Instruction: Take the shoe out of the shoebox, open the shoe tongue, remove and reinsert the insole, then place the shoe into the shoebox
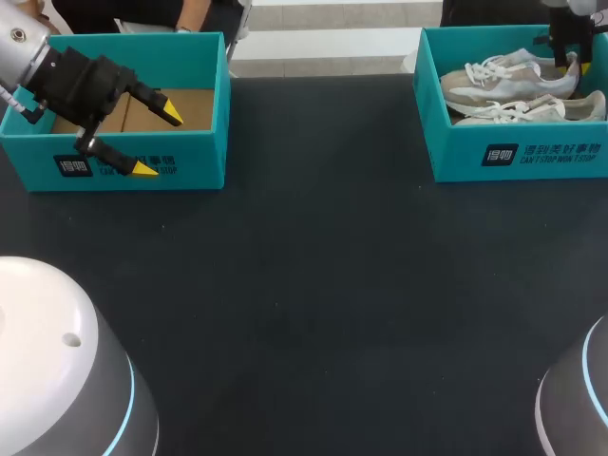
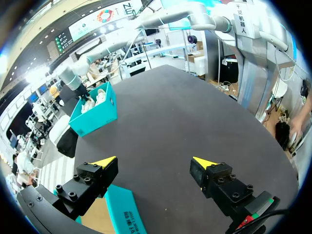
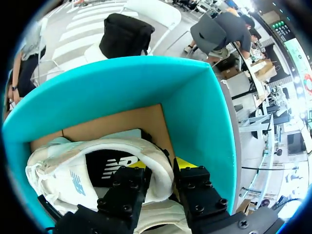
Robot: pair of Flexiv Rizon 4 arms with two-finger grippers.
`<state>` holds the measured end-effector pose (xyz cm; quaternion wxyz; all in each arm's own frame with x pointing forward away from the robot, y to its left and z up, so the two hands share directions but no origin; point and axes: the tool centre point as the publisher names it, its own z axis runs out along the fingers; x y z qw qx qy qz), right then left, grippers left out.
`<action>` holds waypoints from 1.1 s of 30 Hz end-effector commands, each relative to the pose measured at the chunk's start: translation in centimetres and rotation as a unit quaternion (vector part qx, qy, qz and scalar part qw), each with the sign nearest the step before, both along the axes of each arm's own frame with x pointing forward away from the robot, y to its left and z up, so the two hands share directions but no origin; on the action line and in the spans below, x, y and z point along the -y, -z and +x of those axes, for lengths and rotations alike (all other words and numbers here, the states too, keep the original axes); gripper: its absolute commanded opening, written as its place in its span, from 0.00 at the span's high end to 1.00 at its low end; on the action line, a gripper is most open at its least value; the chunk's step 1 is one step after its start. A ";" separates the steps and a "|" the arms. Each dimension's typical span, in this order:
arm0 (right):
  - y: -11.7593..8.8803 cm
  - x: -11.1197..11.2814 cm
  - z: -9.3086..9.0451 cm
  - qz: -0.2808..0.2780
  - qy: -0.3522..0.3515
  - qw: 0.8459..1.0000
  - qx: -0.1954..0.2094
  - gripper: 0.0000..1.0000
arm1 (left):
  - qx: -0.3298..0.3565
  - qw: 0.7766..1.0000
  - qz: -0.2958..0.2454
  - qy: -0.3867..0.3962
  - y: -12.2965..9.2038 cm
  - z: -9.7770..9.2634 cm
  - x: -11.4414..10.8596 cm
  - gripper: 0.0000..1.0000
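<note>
The right gripper (image 3: pixel 163 165) is letting go of the heel collar of the shoe (image 3: pixel 92 161) inside the shoebox (image 1: pixel 518 157). The shoe's long axis follows the box length, toe toward bench (image 1: pixel 313 285) centre. The left gripper (image 1: pixel 152 141) hangs open, well apart.

One desk (image 1: pixel 313 285) is carrying two shoeboxes: left shoebox (image 1: pixel 190 163) and right shoebox (image 1: pixel 458 157). Two shoes are lying in the latter: far shoe (image 1: pixel 513 78) and near shoe (image 1: pixel 532 109). Two grippers are showing: left gripper (image 1: pixel 158 142) and right gripper (image 3: pixel 163 165).
</note>
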<state>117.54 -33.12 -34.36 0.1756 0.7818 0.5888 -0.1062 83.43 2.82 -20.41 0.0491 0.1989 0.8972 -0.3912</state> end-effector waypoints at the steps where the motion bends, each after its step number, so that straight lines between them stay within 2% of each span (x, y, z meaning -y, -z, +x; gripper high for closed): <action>1: -0.4 0.3 0.9 0.001 0.005 1.000 0.002 0.66 | 0.000 1.000 0.002 0.000 0.0 -0.1 0.0 0.00; 5: -1.4 0.2 0.6 0.009 0.005 1.000 0.007 0.53 | 0.000 1.000 0.002 0.000 0.0 -0.1 0.0 0.00; 6: -1.8 0.1 0.4 0.013 0.008 1.000 0.005 0.42 | 0.000 1.000 0.002 0.000 0.0 -0.1 0.0 0.00; 7: -2.0 0.1 0.3 0.011 0.007 1.000 0.005 0.35 | 0.000 1.000 0.002 0.000 0.0 -0.1 0.0 0.00; 9: -2.4 0.0 -0.2 0.017 0.009 1.000 0.002 0.27 | 0.000 1.000 0.002 0.000 0.0 -0.1 0.0 0.00; 10: -2.8 -0.2 -0.6 0.016 0.007 1.000 0.002 0.13 | 0.000 1.000 0.002 0.000 0.0 -0.1 0.0 0.00; 11: -3.1 -0.3 -0.8 0.019 0.004 1.000 0.000 0.11 | 0.000 1.000 0.002 0.000 0.0 -0.1 0.0 0.00; 12: -3.1 -0.3 -0.8 0.019 0.004 1.000 0.000 0.11 | 0.000 1.000 0.002 0.000 0.0 -0.1 0.0 0.00; 15: -4.8 -0.9 -1.8 0.021 0.000 1.000 0.006 0.09 | 0.000 1.000 0.002 0.000 0.0 -0.1 0.0 0.00; 20: -8.0 -2.4 -4.2 0.042 0.006 0.999 0.026 0.07 | 0.000 1.000 0.002 0.000 0.0 -0.1 0.0 0.00; 22: -8.2 -2.6 -4.4 0.044 0.007 0.999 0.028 0.08 | 0.000 1.000 0.002 0.000 0.0 -0.1 0.0 0.00; 23: -9.2 -3.7 -6.1 0.049 0.003 0.998 0.030 0.06 | 0.000 1.000 0.002 0.000 0.0 -0.1 0.0 0.00; 26: -9.9 -4.7 -7.5 0.054 0.003 0.998 0.029 0.06 | 0.000 1.000 0.002 0.000 0.0 -0.1 0.0 0.00; 28: -11.1 -5.7 -8.9 0.063 0.020 0.997 0.034 0.08 | 0.000 1.000 0.002 0.000 0.0 -0.1 0.0 0.00; 30: -11.9 -6.2 -9.5 0.069 0.026 0.997 0.036 0.08 | 0.000 1.000 0.002 0.000 0.0 -0.1 0.0 0.00; 31: -12.6 -6.7 -10.2 0.069 0.025 0.997 0.035 0.04 | 0.000 1.000 0.002 0.000 0.0 -0.1 0.0 0.00; 33: -14.1 -7.4 -11.4 0.076 0.036 0.996 0.042 0.04 | 0.000 1.000 0.002 0.000 0.0 -0.1 0.0 0.00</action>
